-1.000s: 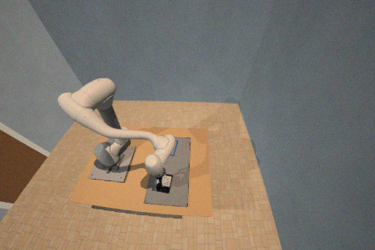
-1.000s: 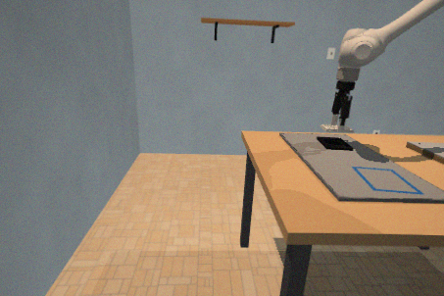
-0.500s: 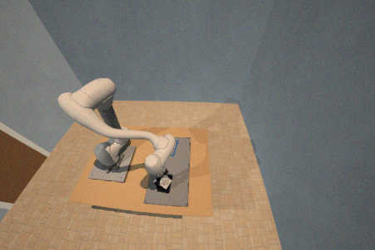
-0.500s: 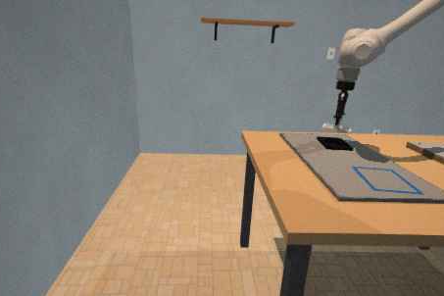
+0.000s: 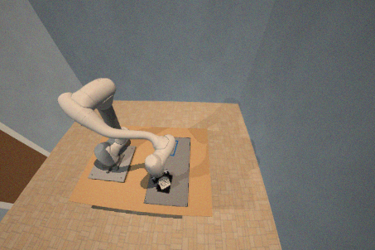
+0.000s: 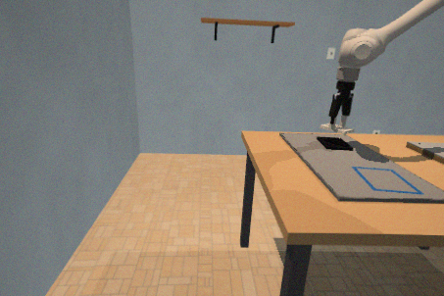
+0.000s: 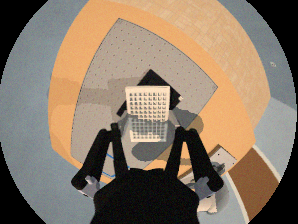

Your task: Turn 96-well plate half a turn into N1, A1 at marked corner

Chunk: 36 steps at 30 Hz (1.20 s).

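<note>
I have the 96-well plate lifted out and hanging in the air just above the black nest N1, the gripper clamped partway shut on its sides, so by my reckoning the pick is done while any remaining turn and the reseating are left. In the wrist view its long axis runs straight away from the fingers and skewed to the nest's outline; I can't make out the cut corner. The blue-taped spot B1 on the grey deck lies well apart.

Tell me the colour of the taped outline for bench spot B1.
Blue; the B1 outline shows best in the exterior view.
</note>
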Each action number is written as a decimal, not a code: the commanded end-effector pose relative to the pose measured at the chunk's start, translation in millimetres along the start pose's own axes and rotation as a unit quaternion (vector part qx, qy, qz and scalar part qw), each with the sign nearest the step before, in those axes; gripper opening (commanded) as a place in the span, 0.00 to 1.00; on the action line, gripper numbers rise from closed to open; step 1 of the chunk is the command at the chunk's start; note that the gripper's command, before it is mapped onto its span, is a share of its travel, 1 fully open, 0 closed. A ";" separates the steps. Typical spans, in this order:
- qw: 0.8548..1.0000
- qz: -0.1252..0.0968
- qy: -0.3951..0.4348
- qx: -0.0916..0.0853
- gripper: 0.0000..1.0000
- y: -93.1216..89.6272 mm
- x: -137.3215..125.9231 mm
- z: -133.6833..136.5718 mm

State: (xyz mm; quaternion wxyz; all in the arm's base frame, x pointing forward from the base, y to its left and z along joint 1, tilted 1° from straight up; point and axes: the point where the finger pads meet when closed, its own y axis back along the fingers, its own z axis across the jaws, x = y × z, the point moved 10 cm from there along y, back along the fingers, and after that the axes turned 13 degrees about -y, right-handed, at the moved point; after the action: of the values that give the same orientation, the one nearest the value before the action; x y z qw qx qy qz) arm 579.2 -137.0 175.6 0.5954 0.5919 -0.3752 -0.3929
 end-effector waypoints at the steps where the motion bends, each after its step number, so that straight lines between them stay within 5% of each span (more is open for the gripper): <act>1: 0.998 0.003 -0.063 -0.002 0.00 0.1 -0.6 -0.5; 9: 0.987 0.003 -0.162 -0.002 0.00 0.1 -0.6 -0.5; 22: 0.941 0.003 -0.339 -0.001 0.00 0.1 -0.6 -0.5; 36: 0.940 0.003 -0.341 -0.001 0.00 0.1 -0.6 -0.6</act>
State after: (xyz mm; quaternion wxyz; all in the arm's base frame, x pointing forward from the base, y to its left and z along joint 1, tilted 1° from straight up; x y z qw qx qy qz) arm 579.5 -136.2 175.6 0.4337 0.4202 -0.5572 -0.5700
